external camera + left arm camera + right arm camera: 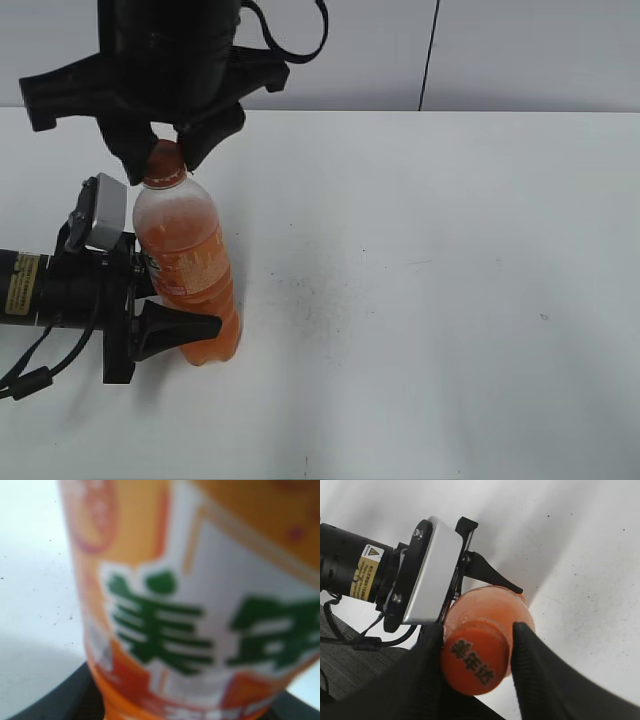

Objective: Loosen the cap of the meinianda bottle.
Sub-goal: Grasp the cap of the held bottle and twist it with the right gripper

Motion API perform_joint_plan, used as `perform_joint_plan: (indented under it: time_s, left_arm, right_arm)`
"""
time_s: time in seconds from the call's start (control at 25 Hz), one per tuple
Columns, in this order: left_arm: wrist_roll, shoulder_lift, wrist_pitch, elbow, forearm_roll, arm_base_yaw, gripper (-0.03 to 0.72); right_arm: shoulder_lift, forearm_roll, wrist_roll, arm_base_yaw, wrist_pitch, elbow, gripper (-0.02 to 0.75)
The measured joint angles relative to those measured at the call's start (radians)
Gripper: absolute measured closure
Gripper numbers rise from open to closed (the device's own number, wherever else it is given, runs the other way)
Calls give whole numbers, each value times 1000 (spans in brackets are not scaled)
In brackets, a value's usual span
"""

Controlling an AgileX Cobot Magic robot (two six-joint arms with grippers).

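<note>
The meinianda bottle (pixel 186 262) stands upright on the white table, with orange drink and an orange label. Its blurred label (pixel 200 605) fills the left wrist view. My left gripper (pixel 185 302) comes in from the left and is shut on the bottle's lower body; its black fingers (pixel 175 707) show only at the bottom corners. The orange cap (pixel 165 158) sits on the neck. My right gripper (pixel 167 150) hangs from above with one finger on each side of the cap. In the right wrist view the cap (pixel 475 662), with dark print on top, sits between the two black fingers (pixel 476 655).
The white table (pixel 450 300) stretches right of the bottle, with faint dark specks. A pale wall with a vertical seam (pixel 430 55) stands behind. The left arm's silver wrist camera block (pixel 427 575) sits close beside the bottle's neck.
</note>
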Motion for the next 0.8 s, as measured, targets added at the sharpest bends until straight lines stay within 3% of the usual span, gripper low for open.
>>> perform_joint_plan:
  time_s: [0.08, 0.28, 0.64, 0.8]
  left_arm:
    - [0, 0, 0, 0, 0, 0, 294]
    - [-1, 0, 0, 0, 0, 0, 294]
    - [3, -1, 0, 0, 4, 0, 294]
    - [5, -1, 0, 0, 4, 0, 294]
  right_arm:
    - [0, -6, -13, 0, 0, 0, 437]
    - [0, 0, -196, 0, 0, 0, 448]
    - [0, 48, -1006, 0, 1, 0, 460]
    - [-1, 56, -1222, 0, 4, 0, 454]
